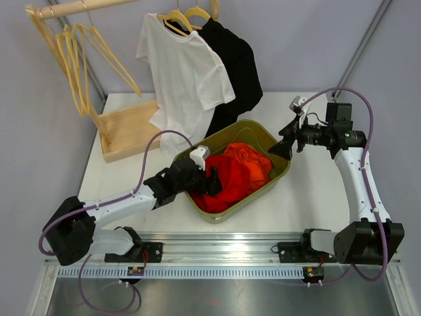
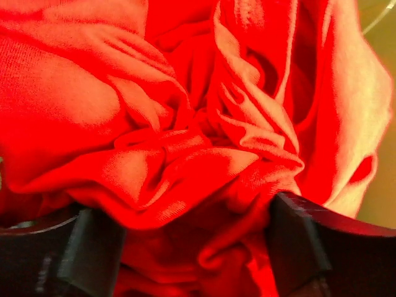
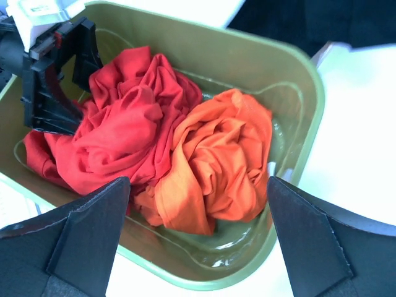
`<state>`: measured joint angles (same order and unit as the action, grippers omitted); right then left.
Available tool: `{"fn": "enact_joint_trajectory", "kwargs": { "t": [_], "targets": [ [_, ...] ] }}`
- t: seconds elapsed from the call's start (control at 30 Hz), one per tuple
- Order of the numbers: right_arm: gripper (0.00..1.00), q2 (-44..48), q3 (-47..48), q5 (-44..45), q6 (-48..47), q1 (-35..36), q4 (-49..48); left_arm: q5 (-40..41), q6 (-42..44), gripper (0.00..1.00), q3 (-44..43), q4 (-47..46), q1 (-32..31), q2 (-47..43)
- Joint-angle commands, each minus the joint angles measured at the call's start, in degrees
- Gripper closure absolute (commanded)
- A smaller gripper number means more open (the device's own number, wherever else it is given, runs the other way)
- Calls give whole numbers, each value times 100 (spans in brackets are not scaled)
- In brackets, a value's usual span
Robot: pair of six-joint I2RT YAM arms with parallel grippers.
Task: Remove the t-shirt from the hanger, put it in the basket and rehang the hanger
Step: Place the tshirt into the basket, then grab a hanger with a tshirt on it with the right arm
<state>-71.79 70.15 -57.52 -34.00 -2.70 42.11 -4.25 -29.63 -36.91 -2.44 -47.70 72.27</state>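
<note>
Top view: one white t-shirt (image 1: 187, 72) and one black t-shirt (image 1: 240, 66) hang on two hangers (image 1: 176, 18), two more lie in the one bin (image 1: 256, 131); left wrist: the left hand (image 2: 195, 223) gapes around the red shirt (image 2: 185, 124), which might snag and lift out; right wrist: the right hand (image 3: 198, 185) gapes empty.

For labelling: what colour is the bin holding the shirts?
Olive green bin, clearest in right wrist view.

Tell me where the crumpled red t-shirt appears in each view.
Top external: the crumpled red t-shirt lies in the olive-green plastic bin, at centre.
Left wrist: it fills the picture.
Right wrist: left of centre, beside the orange t-shirt.
Shared landmark: the left gripper, open at the red cloth.
</note>
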Motion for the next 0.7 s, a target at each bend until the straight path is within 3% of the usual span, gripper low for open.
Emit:
{"fn": "enact_joint_trajectory", "kwargs": {
  "t": [0.0,0.03,0.33,0.53,0.67],
  "targets": [
    [1,-81,657,-40,-361,-38,569,197,536,16,-106,-108,-46,-528],
    [0,-124,745,-58,-388,-38,649,197,572,1,-132,-82,-46,-817],
    [1,-1108,2651,-427,-38,76,1519,555,923,1,-923,901,-37,-2128],
    [1,-2135,4435,345,840,830,1529,1382,1134,1,-1407,1762,-37,-2779],
    [0,-2944,6285,1118,1509,1245,1389,2119,1170,1,-1337,2115,-29,-3350]
  ]
}}
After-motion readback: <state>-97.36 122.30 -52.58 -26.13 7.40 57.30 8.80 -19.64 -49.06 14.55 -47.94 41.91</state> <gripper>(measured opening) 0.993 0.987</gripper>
